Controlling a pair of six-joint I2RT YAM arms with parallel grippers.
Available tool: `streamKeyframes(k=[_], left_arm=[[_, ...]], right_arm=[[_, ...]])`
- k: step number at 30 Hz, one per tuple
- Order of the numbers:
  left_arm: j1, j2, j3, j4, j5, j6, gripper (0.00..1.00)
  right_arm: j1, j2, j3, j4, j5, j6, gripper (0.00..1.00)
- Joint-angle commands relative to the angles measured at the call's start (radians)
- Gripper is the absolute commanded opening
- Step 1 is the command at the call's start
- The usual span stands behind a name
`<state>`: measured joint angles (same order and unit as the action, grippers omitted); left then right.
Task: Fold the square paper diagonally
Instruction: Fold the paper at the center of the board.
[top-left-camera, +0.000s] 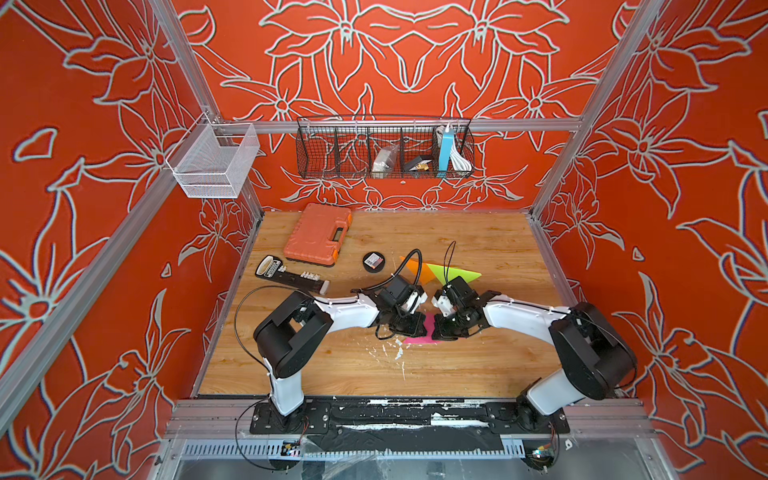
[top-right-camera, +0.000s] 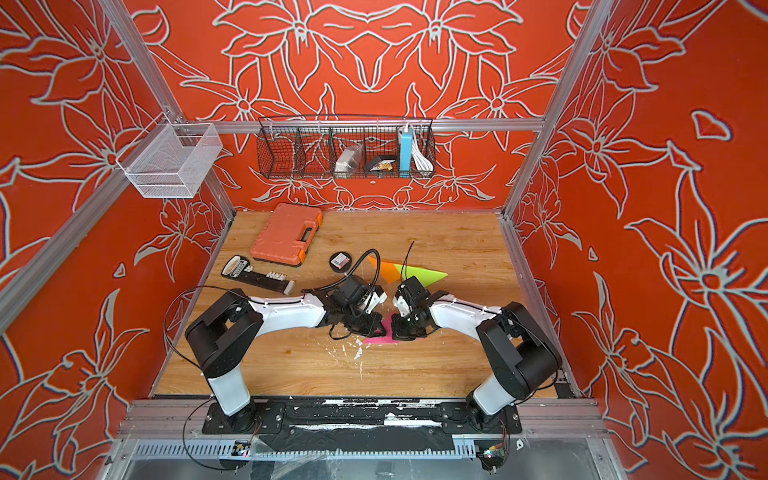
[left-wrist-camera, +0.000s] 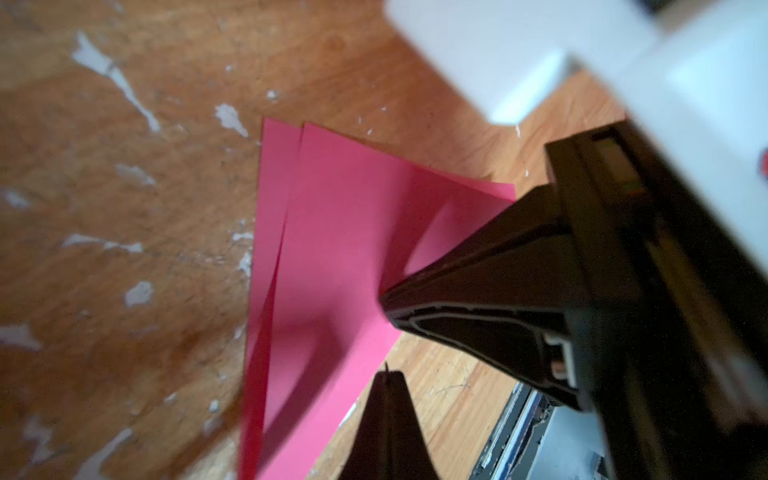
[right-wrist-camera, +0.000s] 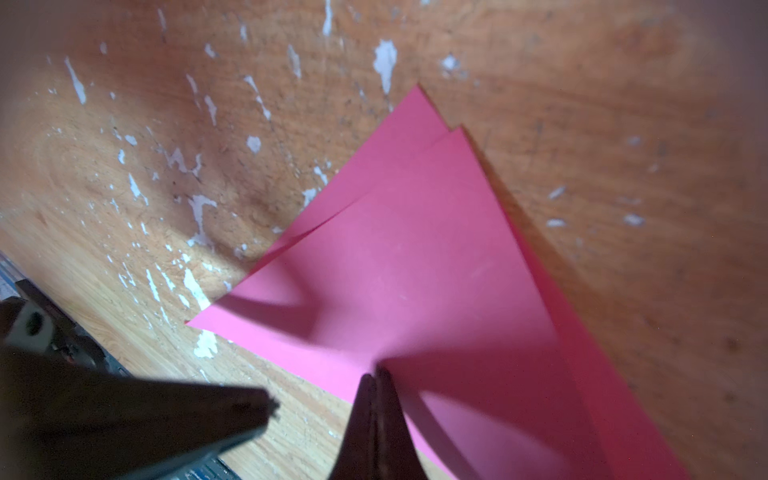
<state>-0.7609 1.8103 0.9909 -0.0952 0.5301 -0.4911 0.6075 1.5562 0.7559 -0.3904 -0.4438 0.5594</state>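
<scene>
The pink paper (top-left-camera: 417, 340) (top-right-camera: 376, 338) lies folded into a triangle on the wooden table, mostly hidden under both grippers in both top views. In the wrist views its two layers (left-wrist-camera: 332, 232) (right-wrist-camera: 415, 249) sit slightly offset at the corner, and the top layer bulges up a little. My left gripper (left-wrist-camera: 388, 374) (top-left-camera: 423, 331) is shut, its tip just off the paper's edge over bare wood. My right gripper (right-wrist-camera: 376, 370) (top-left-camera: 434, 329) is shut with its tip against the paper's top layer; I cannot tell whether it pinches it. The two tips almost meet.
Behind the grippers lie a folded orange paper (top-left-camera: 415, 270) and a green one (top-left-camera: 455, 272), a black round disc (top-left-camera: 373, 262), a black bit holder (top-left-camera: 291, 274) and an orange tool case (top-left-camera: 318, 235). Wire baskets (top-left-camera: 384, 147) hang on the back rail. White chipped patches (top-left-camera: 399, 353) mark the wood.
</scene>
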Motion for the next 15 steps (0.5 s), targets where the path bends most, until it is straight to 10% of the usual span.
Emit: streamKeyframes(k=[1, 15], left_arm=[[-0.008, 0.017, 0.004, -0.046, -0.038, -0.022, 0.0], [-0.026, 0.061, 0.02, -0.034, 0.0, -0.034, 0.0]], right_arm=[[0.006, -0.011, -0.014, -0.053, 0.054, 0.007, 0.0], [0.005, 0.008, -0.014, -0.041, 0.055, 0.014, 0.0]])
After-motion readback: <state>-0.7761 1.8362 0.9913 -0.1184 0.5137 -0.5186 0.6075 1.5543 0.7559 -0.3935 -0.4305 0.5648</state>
